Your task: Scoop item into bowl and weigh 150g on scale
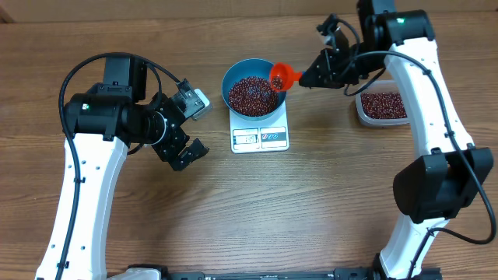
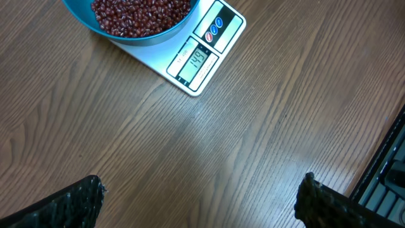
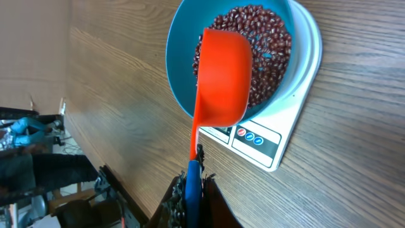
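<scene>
Beans (image 1: 251, 95) fill bowl (image 1: 236, 71) on scale (image 1: 261, 138) atop wooden table (image 1: 311, 202); right gripper (image 3: 192, 189) pinches scoop (image 1: 282, 76), left gripper (image 2: 199, 202) gapes.

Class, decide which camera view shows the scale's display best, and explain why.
The left wrist view: the display sits close and unobstructed, its digits legible. Overhead shows it too small to read. In the right wrist view the red scoop and blue bowl hide most of it.

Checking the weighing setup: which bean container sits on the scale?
The blue bowl, on the white scale; the clear tub stands on the table.
</scene>
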### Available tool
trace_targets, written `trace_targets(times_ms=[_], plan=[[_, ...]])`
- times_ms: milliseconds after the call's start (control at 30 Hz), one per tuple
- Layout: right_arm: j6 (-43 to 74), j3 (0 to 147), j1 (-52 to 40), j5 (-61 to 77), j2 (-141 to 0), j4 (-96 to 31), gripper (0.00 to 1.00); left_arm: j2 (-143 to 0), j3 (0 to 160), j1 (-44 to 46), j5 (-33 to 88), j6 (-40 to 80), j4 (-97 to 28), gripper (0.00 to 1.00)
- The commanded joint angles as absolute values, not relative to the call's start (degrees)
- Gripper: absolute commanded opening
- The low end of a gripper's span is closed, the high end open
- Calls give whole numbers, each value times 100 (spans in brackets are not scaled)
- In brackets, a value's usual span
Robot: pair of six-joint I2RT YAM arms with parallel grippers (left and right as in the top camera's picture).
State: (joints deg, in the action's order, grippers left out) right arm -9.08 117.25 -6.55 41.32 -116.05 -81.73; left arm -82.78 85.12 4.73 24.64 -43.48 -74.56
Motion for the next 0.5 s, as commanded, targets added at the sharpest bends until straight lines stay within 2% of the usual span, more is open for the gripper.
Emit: trace_targets(times_ms=[0,467], plan=[[-1079,11909,-604,4401,-11220,-8158,4,-8211,8626,451,2491,-4307,-7454,100],[-1096,11907,-1293,3280,-11187,-7972,4,-8211,8626,451,2491,-4307,-7454,100]])
